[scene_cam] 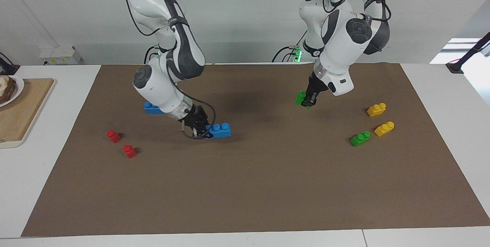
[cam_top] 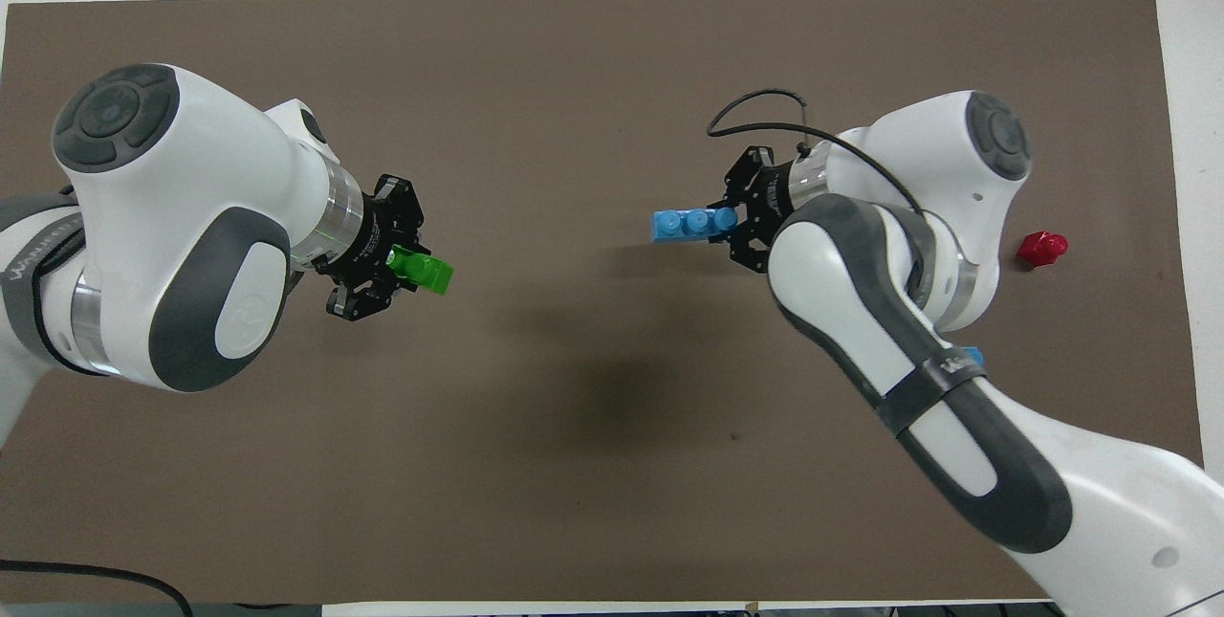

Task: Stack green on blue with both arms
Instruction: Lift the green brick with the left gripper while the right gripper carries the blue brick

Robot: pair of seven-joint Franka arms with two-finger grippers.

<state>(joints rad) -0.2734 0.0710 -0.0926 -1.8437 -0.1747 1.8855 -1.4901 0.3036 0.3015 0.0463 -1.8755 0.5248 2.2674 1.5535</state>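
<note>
Between left end effector [scene_cam: 308, 100] fingers, green [scene_cam: 300, 98]

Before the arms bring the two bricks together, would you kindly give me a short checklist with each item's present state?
1. Left gripper shut on the held green brick: ok.
2. Right gripper shut on the held blue brick: ok.
3. Blue brick's studs facing up: ok.
4. Green brick level in the grip: not ok, it looks tilted.
5. Brown mat bare between the two held bricks: ok.
6. Green seated on blue: not ok, the bricks are well apart.
</note>
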